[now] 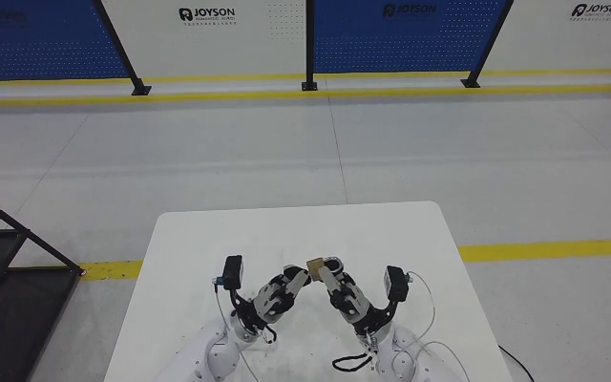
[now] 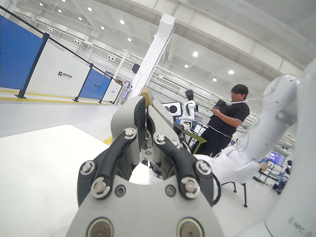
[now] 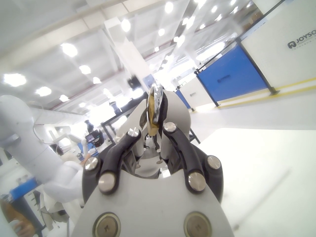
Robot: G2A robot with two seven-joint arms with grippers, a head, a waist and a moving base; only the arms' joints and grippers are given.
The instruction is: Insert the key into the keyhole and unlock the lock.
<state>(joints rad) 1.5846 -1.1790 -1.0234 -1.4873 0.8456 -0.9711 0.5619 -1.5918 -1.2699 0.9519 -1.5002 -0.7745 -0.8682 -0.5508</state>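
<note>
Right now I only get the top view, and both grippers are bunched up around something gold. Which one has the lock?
Observer: The right gripper has it. Its wrist view shows a brass lock with a silvery top pinched between its fingers.
Operator: Is the other one open?
Observer: No. The left gripper has its fingers pressed nearly together, and a brass piece shows just past the tips. I can't tell if that's the key.
Operator: Is the lock lying on the table?
Observer: No. The right wrist view has ceiling lights behind the lock, so that gripper points up, away from the table.
</note>
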